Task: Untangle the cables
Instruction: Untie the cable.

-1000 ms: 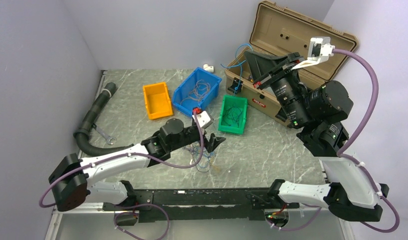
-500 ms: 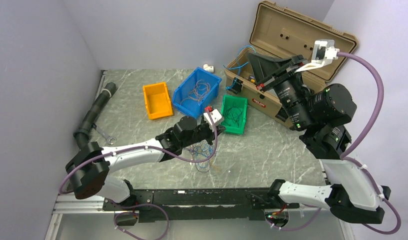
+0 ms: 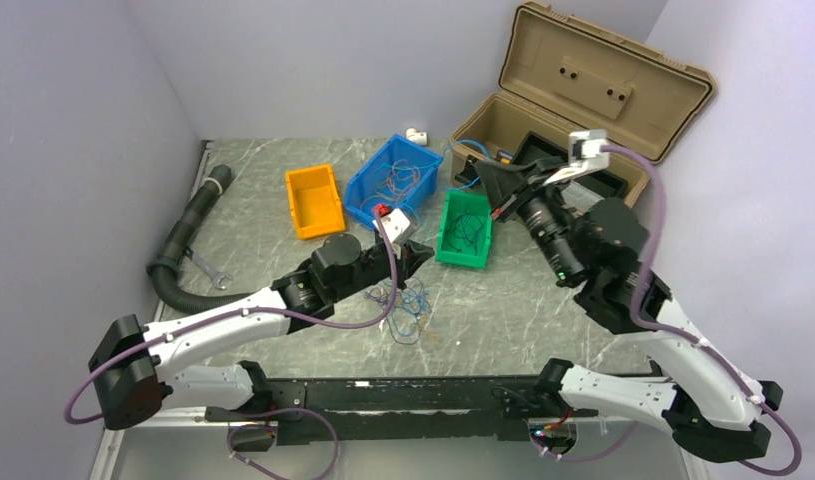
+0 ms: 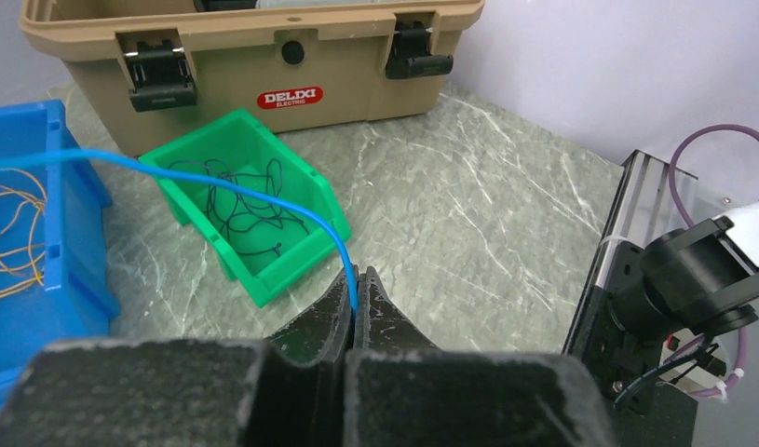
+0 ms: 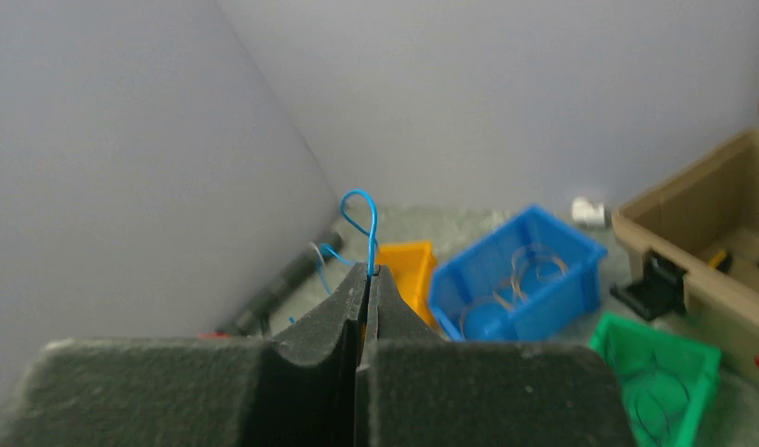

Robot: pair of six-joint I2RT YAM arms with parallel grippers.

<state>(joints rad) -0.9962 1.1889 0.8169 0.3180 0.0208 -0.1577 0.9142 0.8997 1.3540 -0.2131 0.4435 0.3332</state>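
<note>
Worktop point(image 3: 543, 300): you have both arms bolted at its near edge and everything else laid out behind them.
Case point(image 3: 583, 65): in your far right corner, lid standing up behind it.
Bins: a row running left to right across the middle. The left bin point(image 3: 315, 203) comes first, the middle bin point(image 3: 368, 205) is just right of it, and the right bin point(image 3: 461, 258) sits just in front of the case.
Fitting point(image 3: 416, 134): at the far edge, behind the middle bin.
Hose point(image 3: 188, 235): along your left edge, with the wrench point(image 3: 211, 272) just beside it.
Cables point(image 3: 403, 305): a heap at the centre, in front of the bins. More lie in the middle and right bins.
Left end effector point(image 4: 357, 279): over the heap, near the right bin.
Right end effector point(image 5: 366, 275): between the right bin and the case.
</note>
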